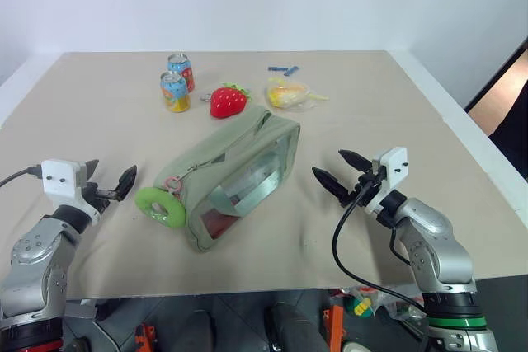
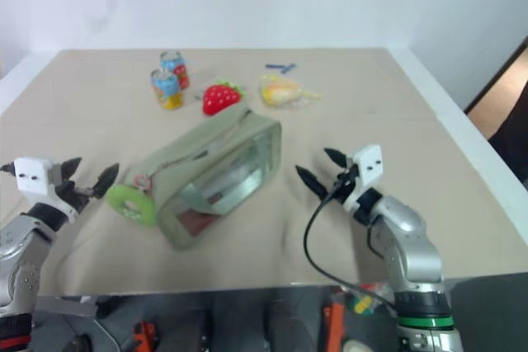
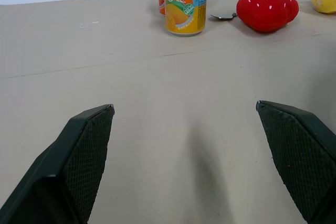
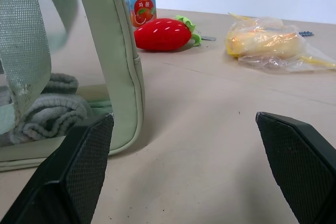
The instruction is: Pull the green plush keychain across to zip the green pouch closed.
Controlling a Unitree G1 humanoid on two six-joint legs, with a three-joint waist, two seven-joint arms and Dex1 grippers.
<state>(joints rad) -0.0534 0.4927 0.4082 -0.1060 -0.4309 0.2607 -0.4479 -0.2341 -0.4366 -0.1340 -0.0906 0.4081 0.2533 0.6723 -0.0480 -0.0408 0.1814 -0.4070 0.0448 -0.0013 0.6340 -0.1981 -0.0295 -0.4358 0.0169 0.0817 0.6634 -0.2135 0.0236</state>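
pouch: the green pouch [image 1: 239, 177], pale sage with clear window, was laid mid-frame.
keychain: the green plush keychain [image 1: 160, 204], lime fuzzy ring, was seen at its lower-left end.
claws: left gripper [image 1: 110, 180] and right gripper [image 1: 341, 167] were spread wide, nothing grasped.

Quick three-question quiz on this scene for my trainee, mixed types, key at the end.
1. True or false: the left gripper holds the green plush keychain.
2. Nearest the green pouch's far end: A) cans B) red plush strawberry C) yellow packet?
3. Fill in: the right gripper's fingers are ____.

Key: 1 false, it stands open beside it; 2 B; 3 open.
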